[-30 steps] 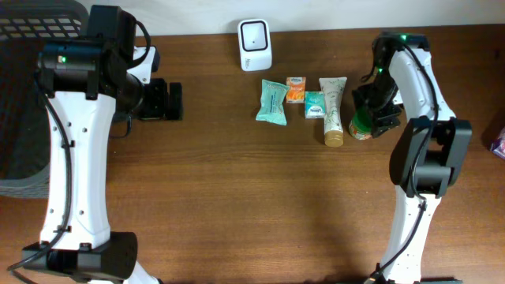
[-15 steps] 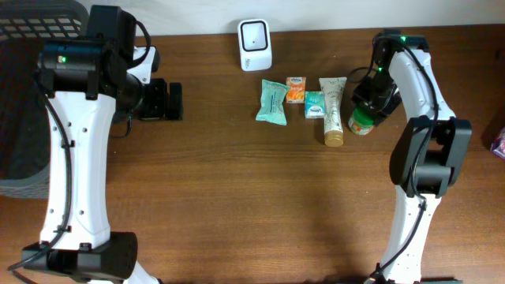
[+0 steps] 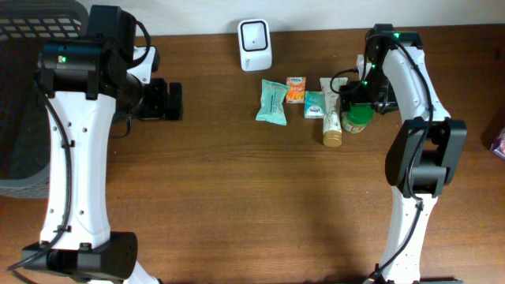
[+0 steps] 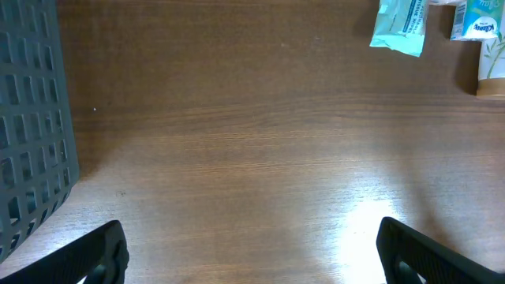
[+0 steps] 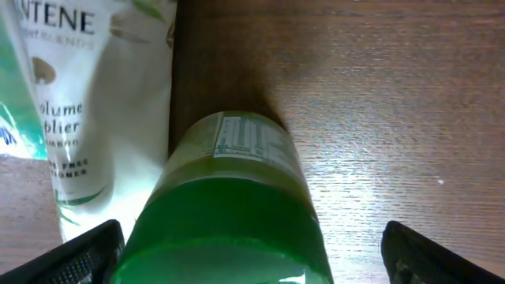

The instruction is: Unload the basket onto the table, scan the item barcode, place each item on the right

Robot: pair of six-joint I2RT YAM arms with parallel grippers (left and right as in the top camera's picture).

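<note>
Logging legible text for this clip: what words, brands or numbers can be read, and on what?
"ANTENE", first letter cut off: white tube.
"olume", "blier": same tube, clipped at the edge.
Label print on the green bottle: too small to read.
Print on the teal packet: blurred.

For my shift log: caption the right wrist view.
Open right gripper straddling a green bottle beside a white Pantene tube.

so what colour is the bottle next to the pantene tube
The bottle is green with a pale label; the right wrist view shows it best.
</note>
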